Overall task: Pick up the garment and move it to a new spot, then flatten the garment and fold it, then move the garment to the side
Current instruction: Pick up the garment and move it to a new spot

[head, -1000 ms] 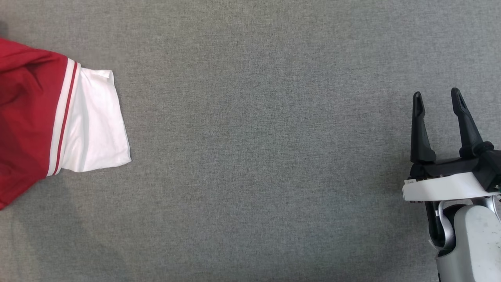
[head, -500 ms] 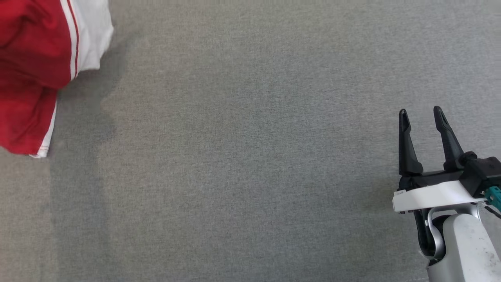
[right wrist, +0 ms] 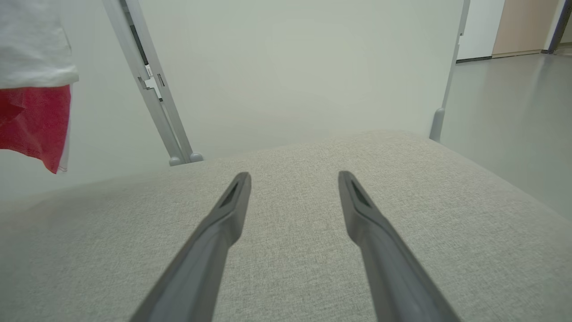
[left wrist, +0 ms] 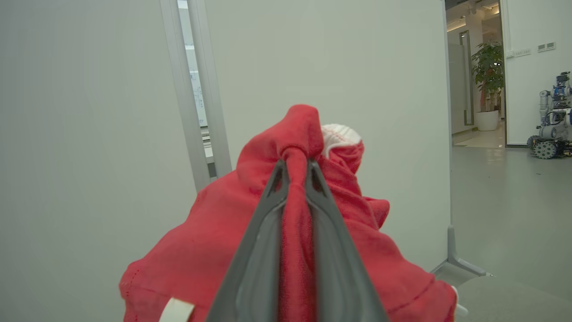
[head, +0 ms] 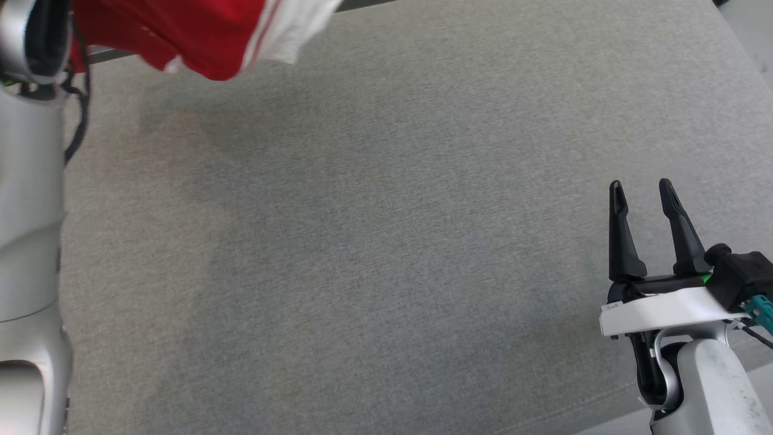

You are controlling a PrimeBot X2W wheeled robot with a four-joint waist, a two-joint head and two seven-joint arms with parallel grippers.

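Garment (head: 199, 36) cut off at head view's top edge, blurred. Red with white striped band, bunched, hanging above grey surface (head: 362, 241). Left gripper (left wrist: 296, 163) pinches a red fold; right gripper (head: 640, 184) spread, empty.

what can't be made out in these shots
Head view: the garment is blurred and cut off by the top edge, so its full shape is unclear.
Left wrist view: the left tool is shut on a bunched fold; the bunching hides which part.
Right wrist view: the left edge cuts the garment off.
Left wrist view: a wheeled machine is too small for detail.
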